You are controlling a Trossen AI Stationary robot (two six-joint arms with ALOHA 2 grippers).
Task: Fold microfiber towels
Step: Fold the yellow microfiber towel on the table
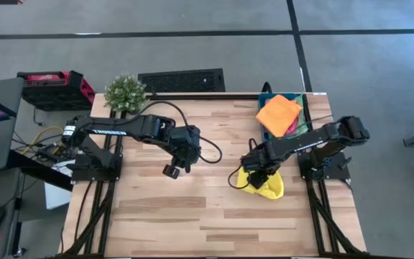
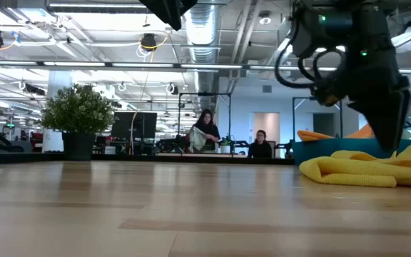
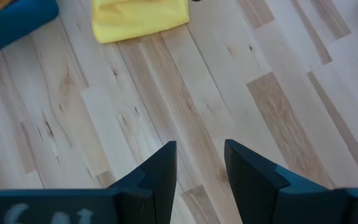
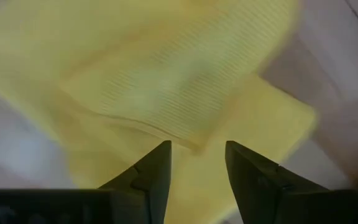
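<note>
A yellow towel [image 1: 268, 188] [image 2: 362, 170] lies crumpled and partly folded on the wooden table near its right edge. My right gripper [image 1: 254, 180] [image 4: 197, 158] points down over it, open, with the cloth [image 4: 185, 74] filling the view beneath the fingers. An orange towel [image 1: 279, 114] lies on top of other cloths in the teal bin [image 1: 305, 97] at the far right. My left gripper [image 1: 171, 171] [image 3: 201, 162] hangs open above bare table near the middle, the yellow towel [image 3: 138, 18] farther off. My right gripper comes at the yellow towel from above, fingers apart, its dark finger [image 2: 394, 139] just over the cloth's top fold. I cannot tell whether the fingertips touch the cloth.
A potted plant [image 1: 125, 91] [image 2: 79, 114] stands at the table's far left corner. A black grille [image 1: 182, 79] lies on the floor beyond the far edge, and a red and black box [image 1: 52, 86] sits off the table to the left. Bare wood spans the table's middle and near side.
</note>
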